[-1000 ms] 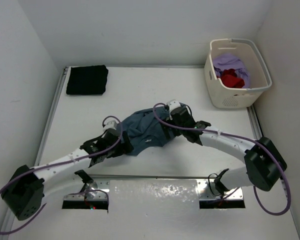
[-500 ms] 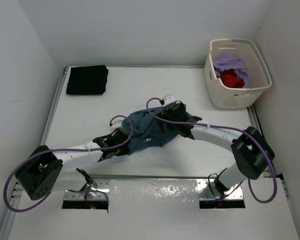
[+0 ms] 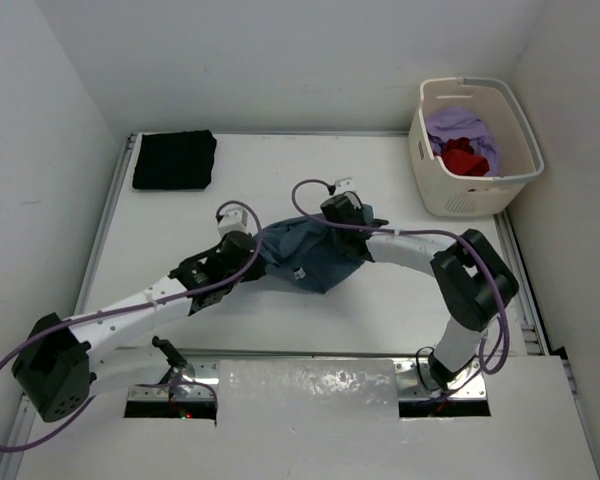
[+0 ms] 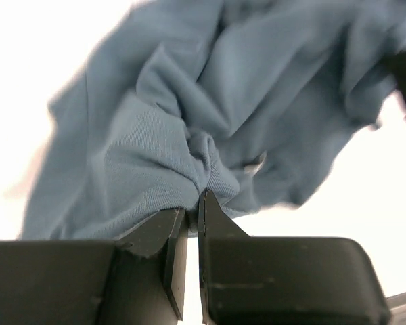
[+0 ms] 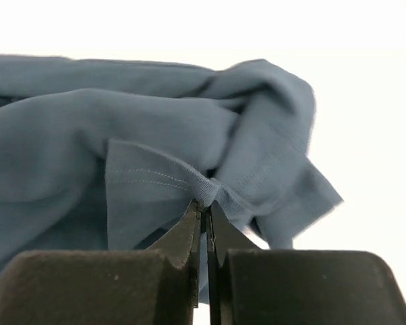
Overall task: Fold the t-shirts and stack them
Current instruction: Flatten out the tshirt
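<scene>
Upper left: the black t-shirt [image 3: 174,160] lies folded, a flat matte rectangle. Left of centre, the left gripper [image 4: 192,204] is clamped on a bunched fold of the teal-blue t-shirt [image 3: 305,258], a crumpled soft-knit heap at mid-frame. The right gripper [image 5: 204,206] pinches its stitched hem. Both bites look shallow: pulling apart may slip the thin cloth free or lift it twisted. Upper right, the rigid cream basket [image 3: 470,200] holds the lavender t-shirt [image 3: 458,124] and the red t-shirt [image 3: 467,158].

You face a white worktop [image 3: 160,230] boxed in by plain white walls [image 3: 280,60] at the back and both sides. A shiny metal plate [image 3: 310,385] at its near edge catches the bright light. A cream basket [image 3: 460,205] stands at the back right.
</scene>
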`<action>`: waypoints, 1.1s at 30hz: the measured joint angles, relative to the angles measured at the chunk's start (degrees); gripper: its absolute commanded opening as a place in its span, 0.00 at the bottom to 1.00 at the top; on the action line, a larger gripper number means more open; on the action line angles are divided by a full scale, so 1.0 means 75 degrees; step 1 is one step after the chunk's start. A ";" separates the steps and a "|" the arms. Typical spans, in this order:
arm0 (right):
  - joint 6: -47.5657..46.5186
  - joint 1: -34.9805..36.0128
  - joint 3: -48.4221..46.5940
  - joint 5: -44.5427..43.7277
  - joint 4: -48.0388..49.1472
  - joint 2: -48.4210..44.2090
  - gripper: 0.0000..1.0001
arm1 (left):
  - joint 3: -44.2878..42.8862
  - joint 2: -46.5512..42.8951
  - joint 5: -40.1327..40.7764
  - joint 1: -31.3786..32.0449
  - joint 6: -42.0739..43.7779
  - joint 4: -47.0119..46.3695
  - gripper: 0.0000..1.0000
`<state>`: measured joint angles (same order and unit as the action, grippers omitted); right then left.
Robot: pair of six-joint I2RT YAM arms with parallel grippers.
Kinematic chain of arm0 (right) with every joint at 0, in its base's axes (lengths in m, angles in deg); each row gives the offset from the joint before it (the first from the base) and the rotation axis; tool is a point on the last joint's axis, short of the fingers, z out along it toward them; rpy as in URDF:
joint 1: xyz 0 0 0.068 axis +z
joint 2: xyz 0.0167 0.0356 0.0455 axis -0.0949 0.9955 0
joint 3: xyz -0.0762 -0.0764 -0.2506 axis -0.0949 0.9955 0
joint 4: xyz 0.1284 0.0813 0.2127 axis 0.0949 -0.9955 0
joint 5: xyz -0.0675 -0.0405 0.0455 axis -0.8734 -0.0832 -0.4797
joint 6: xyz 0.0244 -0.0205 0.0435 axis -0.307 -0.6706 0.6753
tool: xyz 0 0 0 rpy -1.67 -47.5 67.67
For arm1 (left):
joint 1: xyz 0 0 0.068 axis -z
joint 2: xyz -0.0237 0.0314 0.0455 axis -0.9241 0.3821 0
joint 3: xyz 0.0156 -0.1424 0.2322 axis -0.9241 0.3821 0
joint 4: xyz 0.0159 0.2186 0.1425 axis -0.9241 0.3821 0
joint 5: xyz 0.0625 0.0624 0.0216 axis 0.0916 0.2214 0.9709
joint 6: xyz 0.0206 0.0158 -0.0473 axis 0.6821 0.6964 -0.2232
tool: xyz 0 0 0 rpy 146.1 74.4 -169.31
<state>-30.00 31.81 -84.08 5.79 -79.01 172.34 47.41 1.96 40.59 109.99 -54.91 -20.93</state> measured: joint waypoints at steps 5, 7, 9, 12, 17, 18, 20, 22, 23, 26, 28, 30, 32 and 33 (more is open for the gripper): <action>-0.0332 -0.0533 0.0274 0.0297 0.0041 -0.1370 0.00 | -0.0930 -0.0592 0.0615 0.0000 0.0396 0.0140 0.00; -0.0443 -0.0976 0.0289 0.0647 0.0160 -0.2200 0.00 | -0.1381 -0.0726 0.0924 0.0000 0.0583 0.0207 0.00; -0.0627 -0.1428 0.0227 0.0886 0.0277 -0.2996 0.00 | -0.2025 -0.0737 0.1323 0.0000 0.0793 0.0373 0.00; -0.1037 -0.1894 -0.0367 0.0898 0.0067 -0.3844 0.00 | -0.3241 -0.0697 0.2005 0.0000 0.1107 0.0644 0.00; -0.1888 -0.1932 -0.2098 0.0187 -0.0239 -0.4578 0.00 | -0.5505 -0.0711 0.3316 0.0000 0.1568 0.1037 0.00; -0.2095 -0.1932 -0.2390 -0.0035 -0.0297 -0.4762 0.00 | -0.5939 -0.0731 0.3608 0.0000 0.1635 0.1113 0.00; -0.2396 -0.1944 -0.2865 -0.0326 -0.0376 -0.5100 0.00 | -0.6566 -0.0866 0.3990 -0.0003 0.1766 0.1265 0.00; -0.2646 -0.1944 -0.3448 -0.0437 -0.0539 -0.5435 0.00 | -0.7006 -0.1116 0.3975 -0.0003 0.2025 0.1314 0.00; -0.2745 -0.1944 -0.3698 -0.0420 -0.0600 -0.5590 0.00 | -0.7134 -0.1247 0.3864 -0.0003 0.2127 0.1309 0.00; -0.2932 -0.1938 -0.4138 -0.0122 -0.0854 -0.6114 0.00 | -0.7408 -0.1775 0.2926 -0.0003 0.2445 0.1288 0.00; -0.2984 -0.1935 -0.4197 0.0146 -0.1052 -0.6528 0.00 | -0.7434 -0.2087 0.2078 -0.0003 0.2562 0.1212 0.00; -0.2996 -0.1935 -0.4185 0.0437 -0.1244 -0.6959 0.00 | -0.7440 -0.2398 0.1236 -0.0003 0.2629 0.1137 0.00; -0.2993 -0.1938 -0.4185 0.0755 -0.1355 -0.7332 0.00 | -0.7630 -0.2614 0.0446 -0.0003 0.2684 0.1134 0.00; -0.2993 -0.1938 -0.4191 0.0857 -0.1378 -0.7472 0.00 | -0.7781 -0.2617 0.0219 -0.0003 0.2704 0.1131 0.00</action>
<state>-52.45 17.28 -115.51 12.21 -89.35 116.30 -10.95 -17.66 42.23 109.97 -34.63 -12.45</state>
